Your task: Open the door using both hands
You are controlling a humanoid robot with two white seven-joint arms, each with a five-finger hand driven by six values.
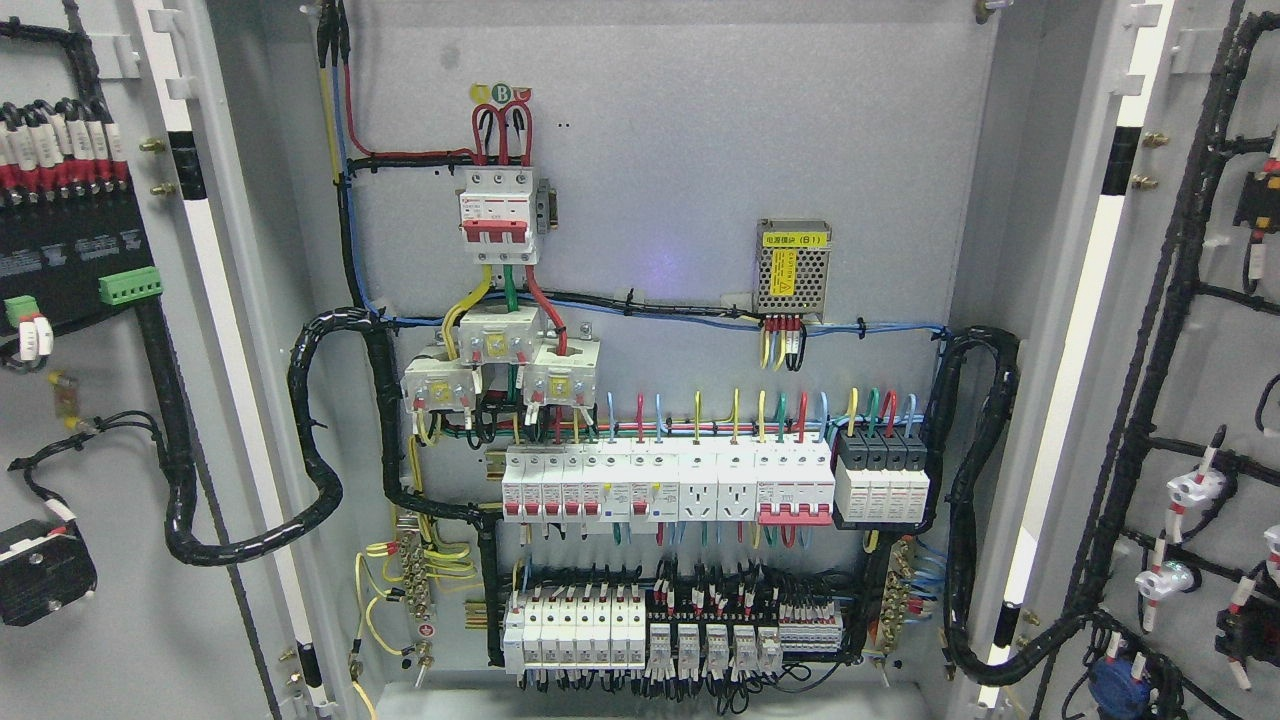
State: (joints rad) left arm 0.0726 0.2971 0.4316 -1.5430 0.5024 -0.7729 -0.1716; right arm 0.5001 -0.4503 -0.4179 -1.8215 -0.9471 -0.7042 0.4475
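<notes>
Neither robot hand shows in the head view, so nothing can be said of the fingers' state, and no place can be given relative to them.

At the far left the left door (110,400) of the cabinet stands swung open, its inner face toward the camera. It carries a black terminal block (70,230) with red-tipped wires along its top and a green connector (130,286) on its lower right side, and a black component (40,570) lower down. A thick black cable bundle (300,420) loops from this door into the cabinet.

The cabinet's grey back panel (660,150) holds a red-handled main breaker (497,215) near the top, three white blocks (500,365) just beneath it, and a small metal power supply (792,265) with a yellow label to its right. Below runs a row of white breakers and sockets (665,485), ending in a black module (882,470). A lower row of breakers and relays (640,625) sits near the bottom.

At the far right the right door (1200,400) is also open, with black wiring and indicator fittings on its inner face.
</notes>
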